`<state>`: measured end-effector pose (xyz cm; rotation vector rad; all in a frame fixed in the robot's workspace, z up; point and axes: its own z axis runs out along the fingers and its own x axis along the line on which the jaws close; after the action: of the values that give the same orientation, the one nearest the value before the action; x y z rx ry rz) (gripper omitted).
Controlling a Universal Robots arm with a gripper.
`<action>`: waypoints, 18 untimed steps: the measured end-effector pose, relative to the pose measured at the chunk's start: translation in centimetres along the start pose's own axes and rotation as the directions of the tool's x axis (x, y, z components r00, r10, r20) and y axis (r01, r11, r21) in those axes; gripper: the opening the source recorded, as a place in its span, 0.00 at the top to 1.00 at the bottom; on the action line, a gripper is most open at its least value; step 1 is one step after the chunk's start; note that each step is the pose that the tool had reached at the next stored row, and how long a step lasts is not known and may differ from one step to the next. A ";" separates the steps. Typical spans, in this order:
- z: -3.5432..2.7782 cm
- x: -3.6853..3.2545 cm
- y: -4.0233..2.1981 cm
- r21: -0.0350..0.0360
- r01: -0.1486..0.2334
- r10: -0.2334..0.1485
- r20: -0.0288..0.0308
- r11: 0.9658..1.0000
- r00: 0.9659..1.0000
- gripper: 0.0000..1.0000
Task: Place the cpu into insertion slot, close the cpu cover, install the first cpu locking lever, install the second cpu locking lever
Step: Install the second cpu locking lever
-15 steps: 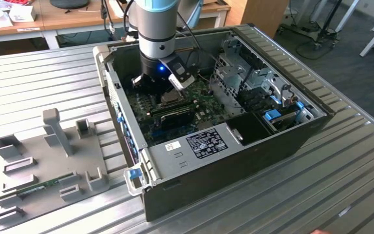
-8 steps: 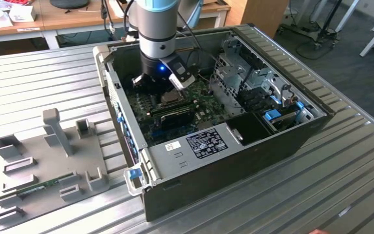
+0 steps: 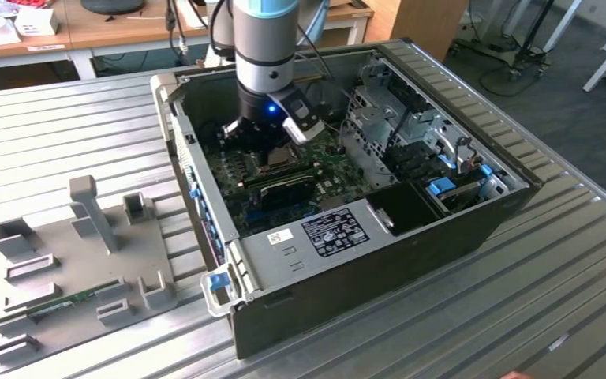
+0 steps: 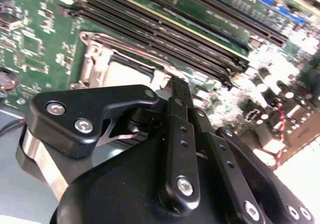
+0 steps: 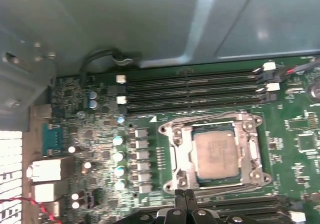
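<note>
One open computer case (image 3: 387,205) is laid on a ribbed metal worktop (image 3: 61,134), with a grey fixture plate (image 3: 82,260) at the exterior view's left and wooden desks (image 3: 103,31) far behind. White and black labels (image 3: 334,231) are seen on the case, their print unreadable. The end effector (image 5: 185,196) is held over the board, its fingers (image 4: 181,91) pressed together on nothing. The cpu (image 5: 216,155) is seated in the insertion slot (image 5: 180,156), with the cpu cover (image 5: 250,149) framing it.
</note>
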<state>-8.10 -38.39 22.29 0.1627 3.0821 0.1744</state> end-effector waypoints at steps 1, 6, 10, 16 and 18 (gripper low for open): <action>0.02 -0.25 0.03 0.000 0.000 0.000 0.000 1.000 1.000 0.90; 0.08 -1.28 0.14 0.000 0.000 0.000 0.000 1.000 1.000 0.90; 0.10 -1.51 0.19 0.000 0.000 0.000 0.000 1.000 1.000 0.90; 0.17 -1.44 0.89 0.000 0.000 0.000 0.000 1.000 1.000 0.90; 0.19 -1.44 1.01 0.000 0.000 0.000 0.000 1.000 1.000 0.90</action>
<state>-6.56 -37.52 22.28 0.1622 3.0822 0.1747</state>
